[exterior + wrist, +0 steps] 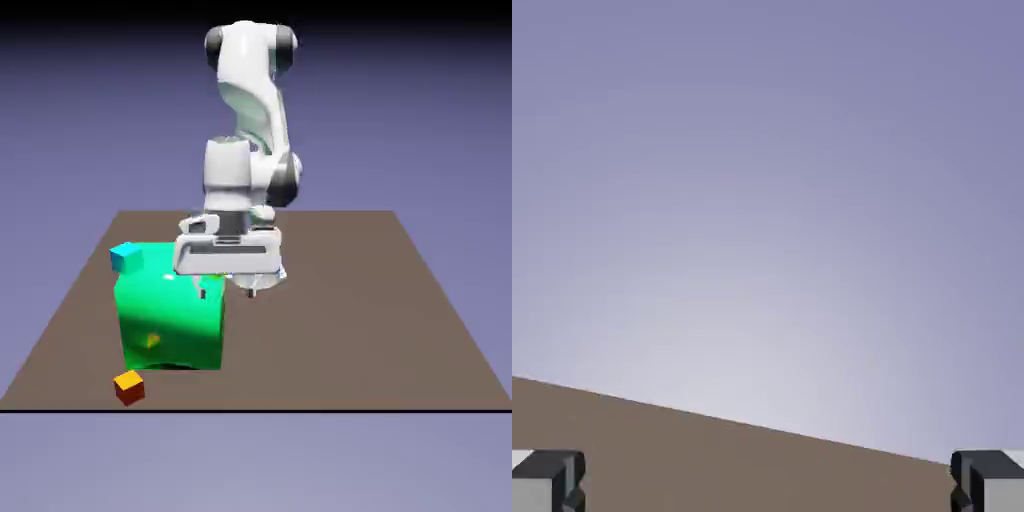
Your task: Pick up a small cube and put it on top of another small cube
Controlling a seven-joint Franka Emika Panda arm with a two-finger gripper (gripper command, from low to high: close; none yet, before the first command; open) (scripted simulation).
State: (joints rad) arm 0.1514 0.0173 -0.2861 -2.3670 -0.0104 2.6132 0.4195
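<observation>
Two fingers of our gripper (pixel 227 293) stand spread; the orange-topped small cube (pixel 129 387) looks light, stiff, perhaps slippery, so we should pinch opposite side faces squarely.

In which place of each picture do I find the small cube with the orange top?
Exterior view: the orange-topped cube is low on the view's left, near the table's front edge, just below the big green block.
Hand view: the cube is not in it.
Shared landmark: the brown table, which shows in the hand view only as a strip at the bottom.
</observation>
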